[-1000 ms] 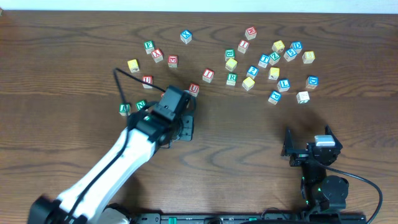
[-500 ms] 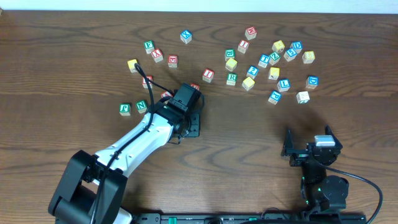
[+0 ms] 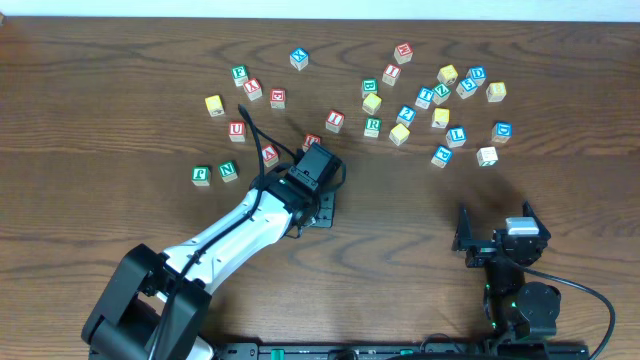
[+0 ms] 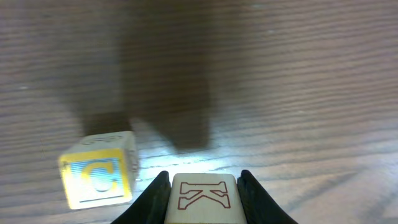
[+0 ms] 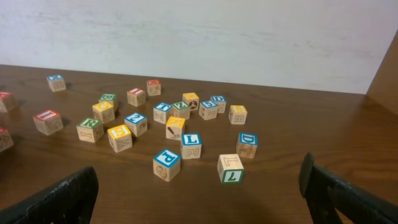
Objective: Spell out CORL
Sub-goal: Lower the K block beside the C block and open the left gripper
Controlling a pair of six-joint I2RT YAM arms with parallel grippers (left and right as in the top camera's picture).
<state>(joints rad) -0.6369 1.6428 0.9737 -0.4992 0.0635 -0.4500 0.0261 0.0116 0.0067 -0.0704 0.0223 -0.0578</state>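
Observation:
My left gripper [image 4: 203, 178] is shut on a pale wooden cube [image 4: 204, 200] whose upper face shows a red-outlined K. It hangs just above the table, right of a yellow-faced C cube [image 4: 98, 177] standing on the wood. From overhead the left gripper [image 3: 321, 208] sits mid-table and hides both cubes. The green R cube [image 3: 372, 126] [image 5: 90, 129] and the blue L cube [image 3: 457, 134] [image 5: 191, 145] lie in the far right cluster. My right gripper [image 3: 497, 240] [image 5: 199, 196] rests open and empty near the front edge.
Loose letter cubes are scattered across the far half of the table. Green cubes [image 3: 228, 170] lie left of my left arm and a red-lettered cube [image 3: 312, 142] just behind it. A blue P cube [image 5: 166, 163] and a green 7 cube [image 5: 231, 168] are nearest the right gripper.
My left arm has swung rightward and slightly nearer with the cube still held. The right arm has not moved.

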